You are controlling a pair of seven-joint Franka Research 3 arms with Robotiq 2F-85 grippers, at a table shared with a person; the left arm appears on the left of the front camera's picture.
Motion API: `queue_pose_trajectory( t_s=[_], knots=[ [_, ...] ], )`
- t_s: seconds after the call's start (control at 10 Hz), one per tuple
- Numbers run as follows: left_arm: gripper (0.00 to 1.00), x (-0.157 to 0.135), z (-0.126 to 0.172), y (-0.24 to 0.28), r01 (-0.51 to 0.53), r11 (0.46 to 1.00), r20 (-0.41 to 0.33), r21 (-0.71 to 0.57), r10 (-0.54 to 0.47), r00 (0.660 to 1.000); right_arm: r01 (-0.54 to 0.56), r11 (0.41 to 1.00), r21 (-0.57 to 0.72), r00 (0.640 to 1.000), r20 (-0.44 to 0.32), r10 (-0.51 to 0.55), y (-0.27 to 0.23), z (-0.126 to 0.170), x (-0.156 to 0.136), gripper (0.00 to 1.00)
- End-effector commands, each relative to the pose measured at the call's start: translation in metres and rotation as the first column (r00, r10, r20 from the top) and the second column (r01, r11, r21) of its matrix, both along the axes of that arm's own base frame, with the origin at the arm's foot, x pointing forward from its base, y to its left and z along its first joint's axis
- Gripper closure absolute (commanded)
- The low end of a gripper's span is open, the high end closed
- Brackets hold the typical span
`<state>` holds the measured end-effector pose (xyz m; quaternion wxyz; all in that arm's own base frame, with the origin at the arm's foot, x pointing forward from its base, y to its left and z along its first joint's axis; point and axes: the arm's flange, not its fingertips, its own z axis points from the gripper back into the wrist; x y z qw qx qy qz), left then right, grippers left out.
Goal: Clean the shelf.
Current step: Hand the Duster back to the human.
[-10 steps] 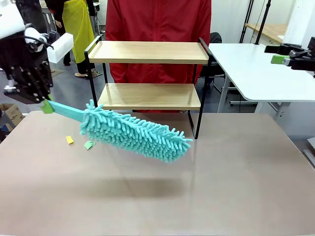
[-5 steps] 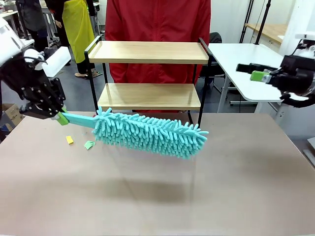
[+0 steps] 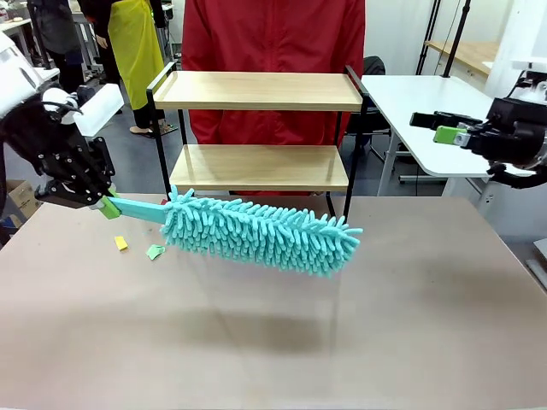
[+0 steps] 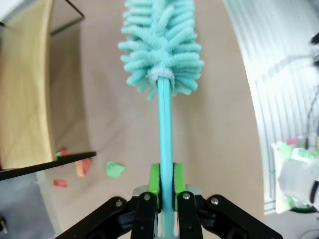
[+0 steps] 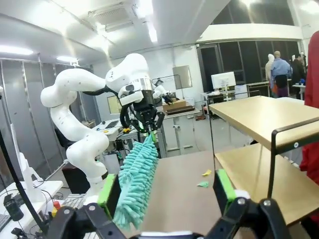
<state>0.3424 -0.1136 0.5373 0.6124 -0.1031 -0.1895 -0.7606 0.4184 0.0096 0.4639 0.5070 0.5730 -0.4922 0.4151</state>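
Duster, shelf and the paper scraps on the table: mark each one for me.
duster point(image 3: 256, 232): front view, middle of the fluffy teal head.
shelf point(image 3: 256, 90): front view, top wooden board.
paper scraps point(image 3: 155, 251): front view, the green scrap on the table, left of the duster head.

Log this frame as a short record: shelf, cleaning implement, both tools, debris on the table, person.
shelf: two-tier light wood rack on black metal frame, far edge of brown table, both boards bare
implement: fluffy teal microfibre duster, held above table in front of lower board
left tool: shut on duster's teal handle
right tool: open, holding nothing, raised off to the shelf's right
debris: small yellow and green paper scraps on table under the handle
person: red-clad torso behind shelf
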Motion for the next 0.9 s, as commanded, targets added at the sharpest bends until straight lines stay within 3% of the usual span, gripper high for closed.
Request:
queue_pose_trajectory(
  t_s=[0.0, 0.1, 0.4, 0.8],
  knots=[
    [0.87, 0.009, -0.014, 0.007, 0.057, 0.988, -0.023, -0.144, -0.06, 0.998, 0.112, 0.993, 0.038, 0.988, 0.108, -0.115, -0.001, 0.003, -0.019, 0.0],
    [0.87, 0.014, -0.024, 0.01, 0.079, 0.972, -0.023, -0.219, -0.086, 0.996, 0.123, 0.99, 0.07, 0.983, 0.131, -0.131, 0.007, 0.004, -0.021, 0.0],
    [0.87, 0.017, -0.035, 0.007, 0.037, 0.96, -0.04, -0.277, -0.05, 0.998, 0.132, 0.988, 0.079, 0.976, 0.163, -0.143, 0.028, 0.012, -0.026, 0.0],
    [0.87, 0.022, -0.041, 0.005, -0.031, 0.966, -0.055, -0.256, 0.018, 0.998, 0.117, 0.993, 0.011, 0.983, 0.142, -0.118, 0.067, 0.015, -0.029, 0.0]
  ],
)
